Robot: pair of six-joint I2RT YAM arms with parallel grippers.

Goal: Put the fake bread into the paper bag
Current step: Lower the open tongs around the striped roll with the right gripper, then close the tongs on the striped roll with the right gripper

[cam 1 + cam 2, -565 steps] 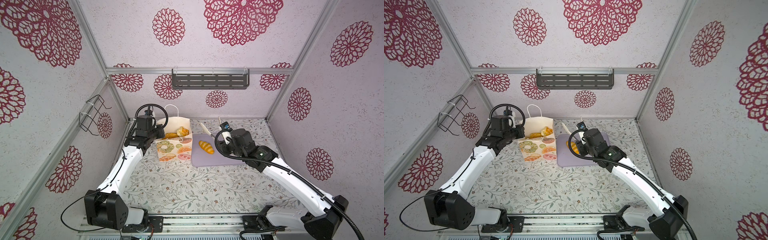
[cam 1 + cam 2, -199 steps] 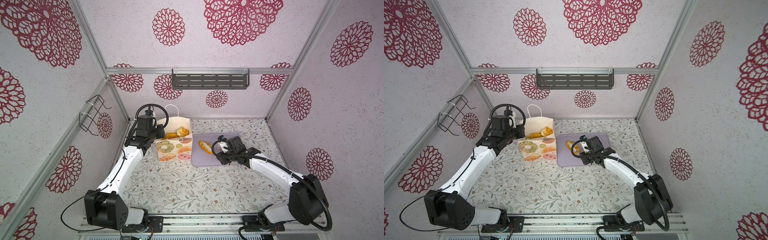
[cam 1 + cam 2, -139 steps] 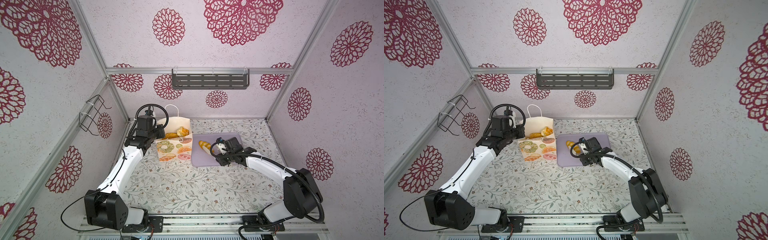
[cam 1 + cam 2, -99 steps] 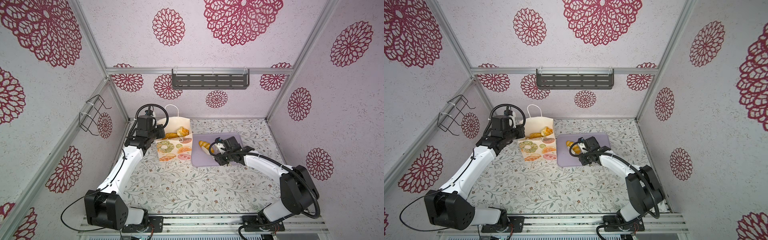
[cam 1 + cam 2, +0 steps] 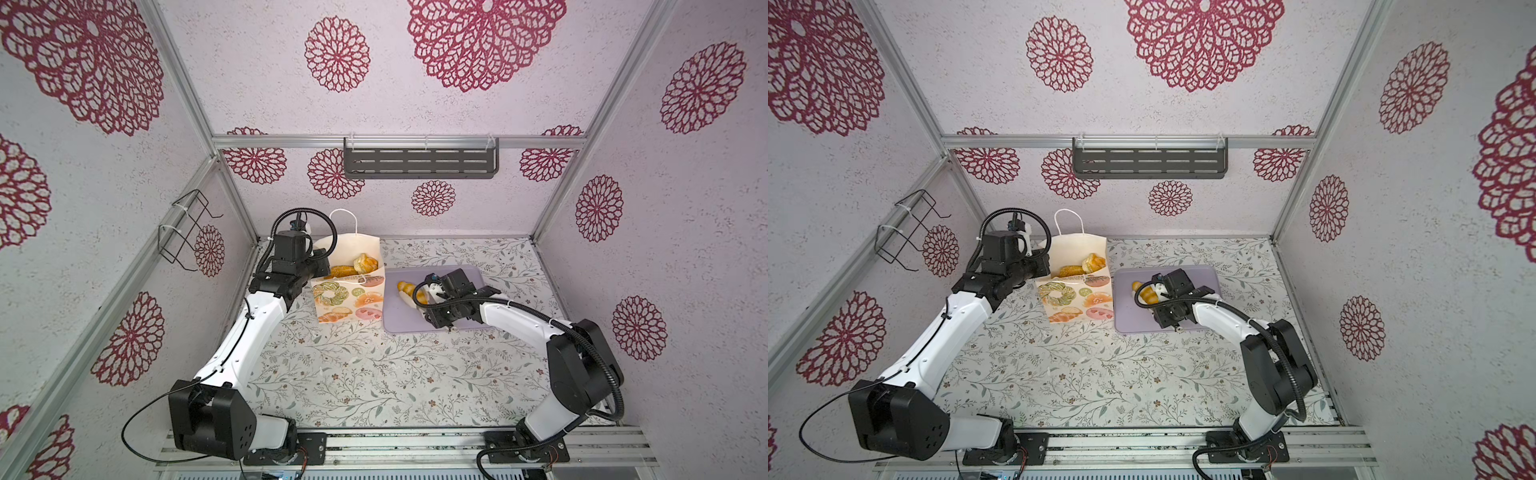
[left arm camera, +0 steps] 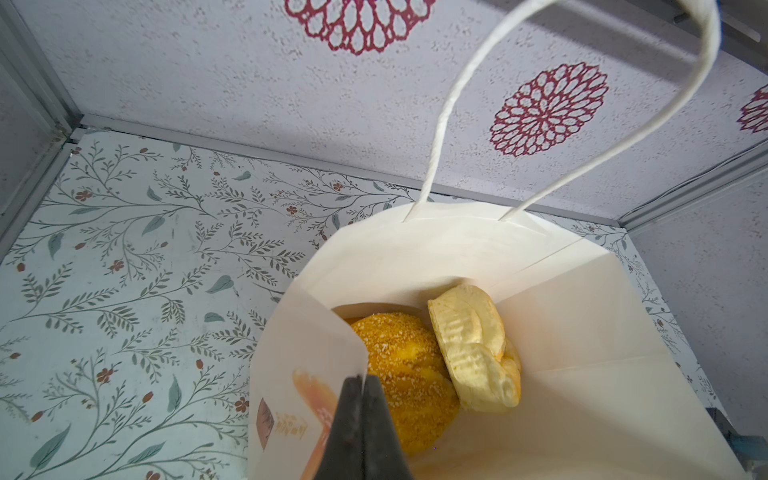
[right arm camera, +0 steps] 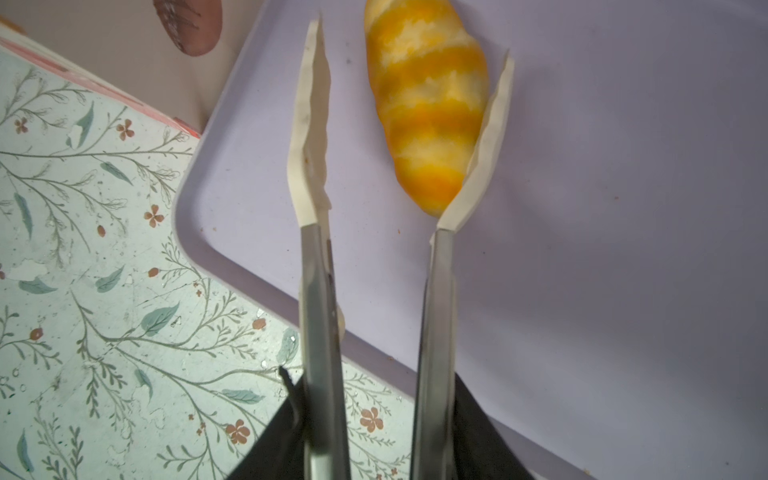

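Striped oval loaf [image 7: 428, 112], lying on the lilac tray [image 7: 582, 249], is straddled by tongs [image 7: 316, 270] clamped in the right gripper [image 5: 432, 301]. A squeeze centred at mid-length is judged best. The paper bag [image 6: 582, 353] rim is pinched by the closed left gripper [image 6: 361, 415].

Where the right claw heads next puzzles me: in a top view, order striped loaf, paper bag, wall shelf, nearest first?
1. Striped loaf: between the tongs of the right claw.
2. Paper bag: left of it.
3. Wall shelf: back wall.

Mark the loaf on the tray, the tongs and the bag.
loaf [image 7: 428, 108]: right wrist view, middle of its striped top.
tongs [image 7: 309, 124]: right wrist view, on one white tip.
bag [image 5: 353, 245]: a top view, inner back wall.
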